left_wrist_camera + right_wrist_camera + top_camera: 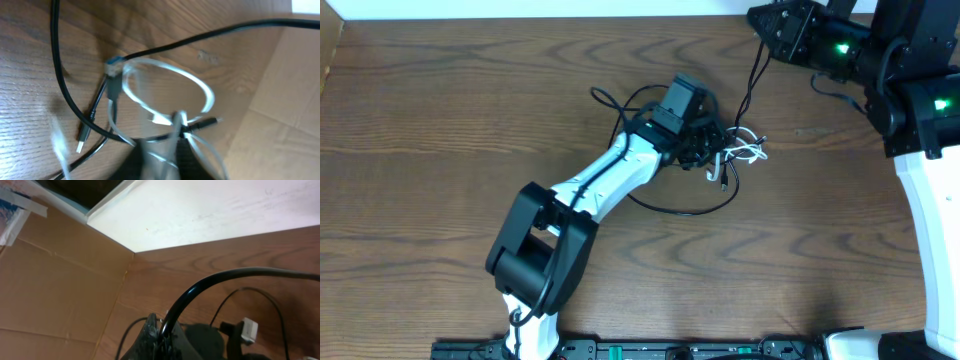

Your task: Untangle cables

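The cables lie in a tangle at mid-table. A white cable (748, 152) is bunched at the tangle's right side, and black loops (690, 208) spread around it. My left gripper (705, 148) sits on the tangle. In the left wrist view the white cable (200, 85) forms a loop that runs into my left gripper (165, 150), closing on it, though the view is blurred. A black cable (60, 85) and a USB plug (82, 137) lie beside it. My right gripper (760, 30) is raised at the back right. In its wrist view the right gripper (162, 330) is shut on a black cable (240, 272), which hangs down to the tangle (750, 80).
A cardboard wall (50, 280) stands along the table's left side, with a white board (225, 210) beyond it. The cardboard (280, 100) also shows in the left wrist view. A white plug (248, 330) lies below the right gripper. The right arm's body (920, 100) fills the back right corner.
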### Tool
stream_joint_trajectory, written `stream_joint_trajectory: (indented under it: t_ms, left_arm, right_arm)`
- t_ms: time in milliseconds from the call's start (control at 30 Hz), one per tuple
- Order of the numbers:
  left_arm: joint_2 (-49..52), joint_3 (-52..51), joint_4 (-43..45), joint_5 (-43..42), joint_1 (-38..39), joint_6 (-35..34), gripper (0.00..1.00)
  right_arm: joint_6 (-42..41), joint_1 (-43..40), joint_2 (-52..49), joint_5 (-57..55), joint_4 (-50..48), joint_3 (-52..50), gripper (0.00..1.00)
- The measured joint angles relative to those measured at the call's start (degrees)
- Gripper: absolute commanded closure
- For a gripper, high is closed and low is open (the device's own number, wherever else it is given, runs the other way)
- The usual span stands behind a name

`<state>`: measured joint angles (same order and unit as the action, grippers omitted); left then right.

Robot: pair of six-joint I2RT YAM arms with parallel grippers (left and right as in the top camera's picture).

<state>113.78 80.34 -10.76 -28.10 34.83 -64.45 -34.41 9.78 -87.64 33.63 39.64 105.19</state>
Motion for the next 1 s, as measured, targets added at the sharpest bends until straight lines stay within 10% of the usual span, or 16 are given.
stream_joint_trajectory:
  t_ms: [1000]
  left_arm:
    - [-9.09,0.04,-24.9,19.06,-12.44,31.58,0.93]
  right_arm:
    - [-7.54,-37.48,0.04,-2.29,-27.54,1.22,0.99]
